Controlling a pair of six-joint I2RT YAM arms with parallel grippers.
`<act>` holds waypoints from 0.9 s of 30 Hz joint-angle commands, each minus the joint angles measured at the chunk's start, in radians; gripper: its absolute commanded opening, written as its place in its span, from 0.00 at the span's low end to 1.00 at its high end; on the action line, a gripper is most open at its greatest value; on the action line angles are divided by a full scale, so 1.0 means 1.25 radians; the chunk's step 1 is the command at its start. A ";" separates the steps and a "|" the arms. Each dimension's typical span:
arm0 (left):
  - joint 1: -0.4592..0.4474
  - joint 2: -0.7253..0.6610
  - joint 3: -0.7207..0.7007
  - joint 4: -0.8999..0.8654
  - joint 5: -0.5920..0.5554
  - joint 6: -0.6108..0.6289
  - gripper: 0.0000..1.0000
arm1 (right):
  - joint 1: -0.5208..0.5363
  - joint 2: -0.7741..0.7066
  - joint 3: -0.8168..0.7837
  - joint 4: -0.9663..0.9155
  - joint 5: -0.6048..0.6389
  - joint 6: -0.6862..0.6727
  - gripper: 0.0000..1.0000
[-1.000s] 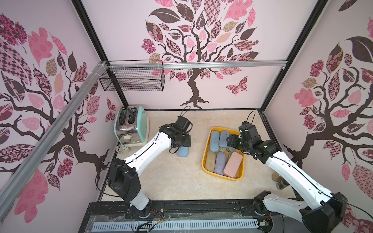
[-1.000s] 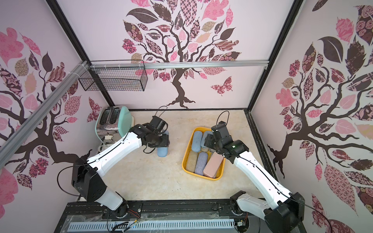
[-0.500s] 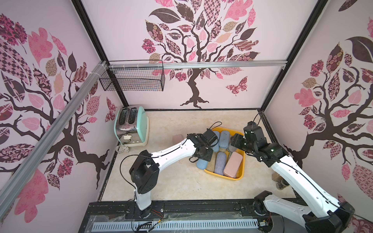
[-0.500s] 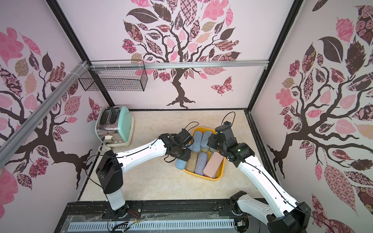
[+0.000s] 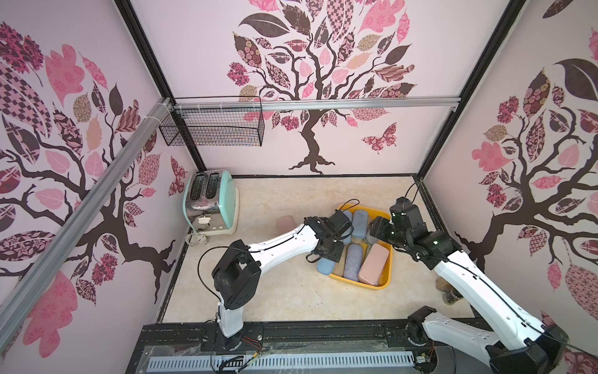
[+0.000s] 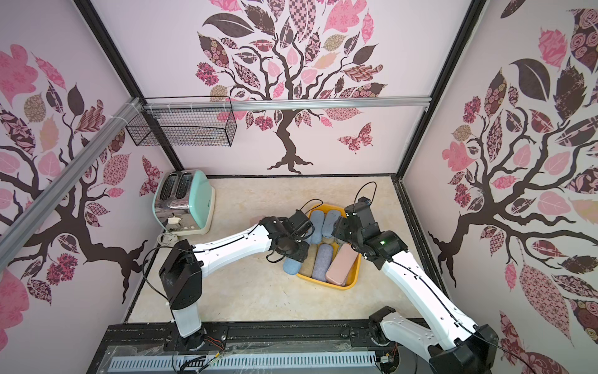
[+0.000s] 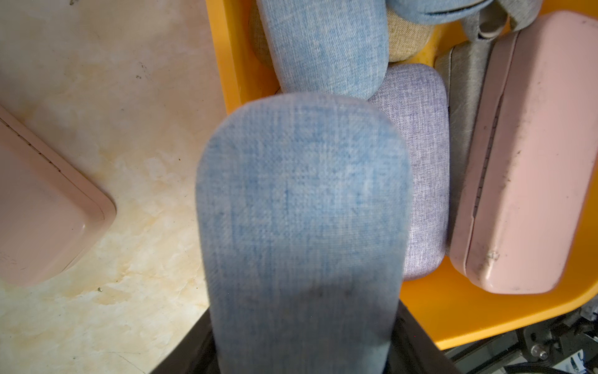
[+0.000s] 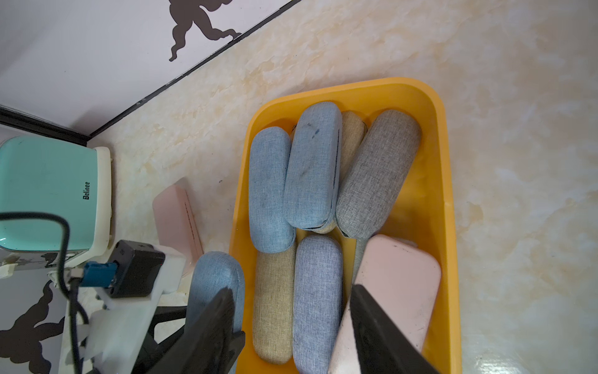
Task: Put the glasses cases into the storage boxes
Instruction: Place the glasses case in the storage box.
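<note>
- Step in hand: carrying one blue case (image 7: 301,210) to the yellow tub (image 8: 433,194).
- Left gripper (image 5: 328,255): clamped tight on one end of that blue case, free end sticking out ahead.
- Blue case held just beside the tub's left wall, tip overlapping the rim in the left wrist view, not yet inside.
- Right gripper (image 8: 296,323): jaws spread, nothing between them, hovering over the tub's far right part.
- Already in the tub: blue, grey and lavender cases, a tan case (image 8: 271,301) and a pink one, packed close, some lying on others.
- Left out on the table (image 5: 275,291): a second pink case (image 5: 284,222), between the toaster (image 5: 210,200) and the tub.
- Next move, as a judgement: needs a short shift across the rim, a lowering onto the tan case along the left wall, then a release.
- Probably ends on top of others, since little bare tub floor shows.
- Worth minding the right gripper close by over the same tub.
- Against a second ago: then out over open table nearer the toaster, blue case well apart from the tub; now stretched across to the tub's wall.
- Against half a second ago: nearly the same place beside the tub.
- Right arm much as before, above the tub.
</note>
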 commanded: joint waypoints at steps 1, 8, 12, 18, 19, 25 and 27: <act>-0.009 0.017 0.028 0.031 0.017 -0.001 0.59 | -0.001 0.006 -0.001 0.009 -0.006 0.001 0.61; -0.023 0.045 0.091 0.035 0.020 0.003 0.59 | -0.001 0.010 -0.007 0.014 -0.006 0.002 0.61; -0.022 0.080 0.125 0.036 0.031 0.005 0.59 | -0.001 0.005 0.006 -0.001 0.012 -0.001 0.61; -0.024 0.123 0.127 0.030 0.036 0.001 0.59 | -0.002 -0.001 0.013 -0.015 0.024 -0.007 0.61; -0.024 0.124 0.119 0.033 0.040 -0.002 0.58 | -0.001 -0.002 0.012 -0.016 0.025 -0.008 0.61; -0.025 0.111 0.069 0.054 0.061 -0.008 0.58 | -0.002 0.007 0.016 -0.011 0.024 -0.007 0.61; -0.027 0.110 0.059 0.055 0.064 -0.007 0.58 | -0.002 0.011 0.019 -0.011 0.022 -0.008 0.61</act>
